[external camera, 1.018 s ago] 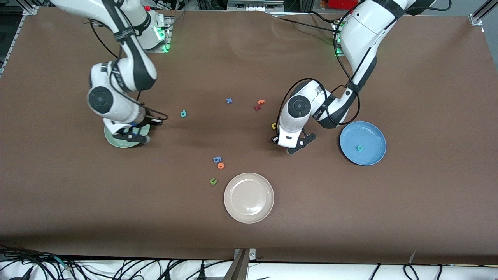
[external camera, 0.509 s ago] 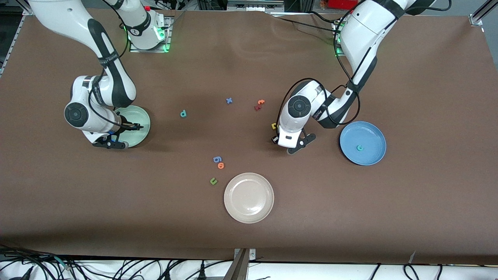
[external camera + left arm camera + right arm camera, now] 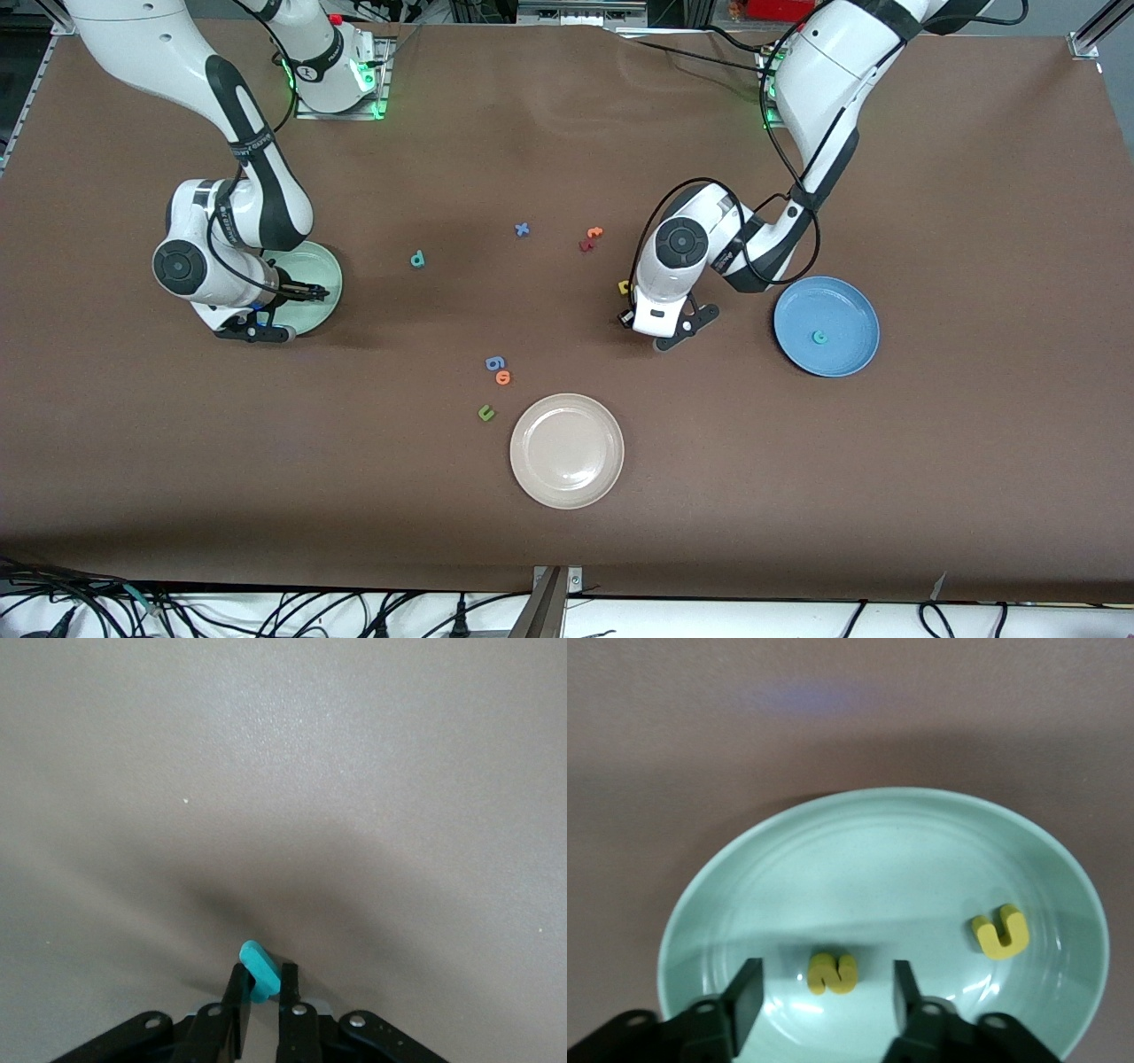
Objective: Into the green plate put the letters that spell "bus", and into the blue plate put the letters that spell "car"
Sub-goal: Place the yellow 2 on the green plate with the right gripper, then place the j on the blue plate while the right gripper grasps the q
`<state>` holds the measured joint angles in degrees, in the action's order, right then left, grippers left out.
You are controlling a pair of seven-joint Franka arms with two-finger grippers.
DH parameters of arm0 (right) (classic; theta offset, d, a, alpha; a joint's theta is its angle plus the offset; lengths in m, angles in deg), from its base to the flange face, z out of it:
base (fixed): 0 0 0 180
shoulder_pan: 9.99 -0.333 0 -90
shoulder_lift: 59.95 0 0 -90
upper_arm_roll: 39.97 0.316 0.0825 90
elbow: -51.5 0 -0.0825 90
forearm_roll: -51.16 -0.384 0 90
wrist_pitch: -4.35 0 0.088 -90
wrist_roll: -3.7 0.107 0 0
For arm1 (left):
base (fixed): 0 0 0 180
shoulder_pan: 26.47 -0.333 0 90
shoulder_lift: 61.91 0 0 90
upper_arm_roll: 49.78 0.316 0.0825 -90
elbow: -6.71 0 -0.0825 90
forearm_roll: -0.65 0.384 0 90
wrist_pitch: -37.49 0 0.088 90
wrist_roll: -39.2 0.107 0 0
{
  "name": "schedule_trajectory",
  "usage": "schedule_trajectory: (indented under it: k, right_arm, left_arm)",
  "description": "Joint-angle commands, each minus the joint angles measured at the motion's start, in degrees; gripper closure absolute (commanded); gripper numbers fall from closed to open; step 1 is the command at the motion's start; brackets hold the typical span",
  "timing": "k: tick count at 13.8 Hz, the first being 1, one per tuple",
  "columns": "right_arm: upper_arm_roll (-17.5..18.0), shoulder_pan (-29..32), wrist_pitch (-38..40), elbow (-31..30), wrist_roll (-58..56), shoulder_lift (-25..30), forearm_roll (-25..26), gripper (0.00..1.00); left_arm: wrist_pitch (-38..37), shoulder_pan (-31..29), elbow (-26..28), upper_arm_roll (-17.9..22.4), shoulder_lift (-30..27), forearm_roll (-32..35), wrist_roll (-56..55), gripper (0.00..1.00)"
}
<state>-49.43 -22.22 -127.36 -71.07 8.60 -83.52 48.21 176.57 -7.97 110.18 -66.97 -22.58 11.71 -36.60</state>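
Right gripper spread open over pale mint-green round plate, at right arm's end of counter; yellow foam "s" and "u" lie inside. Left gripper pinches teal foam letter above bare counter near medium-blue round plate holding teal "c".

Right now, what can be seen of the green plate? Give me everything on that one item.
The green plate is round, pale mint green and glossy, with a shallow rim and faint concentric rings, likely plastic. It sits flat on the brown table at the right arm's end, partly covered in the front view by that arm. Two small yellow foam letters lie in it: a "u" and an "s". The right gripper, open, hangs just over the "s", its fingers on either side of it.
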Motion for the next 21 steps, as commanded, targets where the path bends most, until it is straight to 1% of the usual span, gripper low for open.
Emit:
schedule_trajectory:
  k: [1, 2, 3, 4, 6, 8, 10, 12, 13, 16, 17, 18, 19, 20, 21]
  right_arm:
    - [1.5, -0.8, 4.8, -0.6, 5.3, 4.7, 0.0, 0.01]
    - [3.7, -0.8, 6.0, -1.0, 7.5, 5.8, 0.0, 0.01]
    - [5.1, -0.9, 6.7, -1.3, 10.1, 6.3, 0.0, 0.01]
    - [7.5, -0.8, 6.7, -2.0, 13.0, 6.8, 0.0, 0.01]
    - [12.0, -0.9, 6.4, -2.8, 17.9, 7.0, 0.0, 0.01]
    - [16.1, -0.9, 3.3, -4.2, 24.5, 6.6, 0.0, 0.01]
    - [19.1, -0.9, -1.3, -6.2, 29.7, 5.6, 0.0, 0.01]
    - [20.8, -0.9, -2.8, -6.9, 31.8, 4.5, 0.0, 0.01]
    - [21.4, -0.9, -3.2, -7.2, 31.7, 4.3, 0.0, 0.01]
    - [21.9, -1.0, -8.8, -9.6, 31.0, 3.4, 0.3, 0.01]
    - [21.9, -1.0, -10.6, -10.4, 30.1, 3.1, 0.3, 0.06]
    - [21.9, -0.9, -11.4, -10.6, 28.6, 2.7, 0.3, 0.08]
    - [21.9, -0.9, -11.5, -10.6, 26.7, 2.6, 0.3, 0.09]
    - [21.9, -1.0, -11.6, -10.6, 25.8, 2.5, 0.3, 0.11]
    - [21.9, -0.9, -11.9, -10.6, 25.0, 2.3, 0.4, 0.15]
  left_arm:
    - [-6.1, -0.7, -2.8, 0.5, -0.7, 2.7, -0.6, 0.96]
    - [-9.8, -1.0, -4.7, 0.2, -0.8, 2.7, 1.7, 0.97]
    - [-13.4, -1.3, -6.5, 0.2, -0.8, 2.5, 4.4, 0.98]
    - [-16.9, -1.8, -8.0, 0.2, -0.8, 2.4, 6.3, 0.98]
    - [-21.5, -2.9, -9.9, 0.2, -0.8, 1.9, 10.1, 0.98]
    - [-25.1, -5.6, -10.0, 0.2, -1.8, 1.9, 15.8, 0.98]
    - [-30.2, -9.5, -10.0, 0.2, -3.2, 2.0, 24.9, 0.98]
    - [-33.7, -13.3, -10.0, 0.2, -4.1, 2.6, 34.4, 0.98]
    - [-33.9, -15.2, -9.8, 0.4, -4.3, 2.9, 38.6, 0.98]
    - [-35.9, -20.5, -9.3, 0.2, -4.5, 5.8, 49.5, 0.98]
    - [-36.0, -21.7, -9.2, 0.2, -4.4, 6.1, 54.0, 0.98]
    - [-36.1, -23.5, -8.9, 0.4, -4.1, 6.2, 57.7, 0.98]
    - [-36.1, -24.7, -8.7, 0.4, -3.9, 6.2, 59.9, 0.96]
    - [-36.3, -25.3, -8.6, 0.2, -3.7, 6.2, 60.6, 0.68]
    - [-36.3, -25.2, -8.7, 0.2, -3.3, 6.2, 60.7, 0.01]
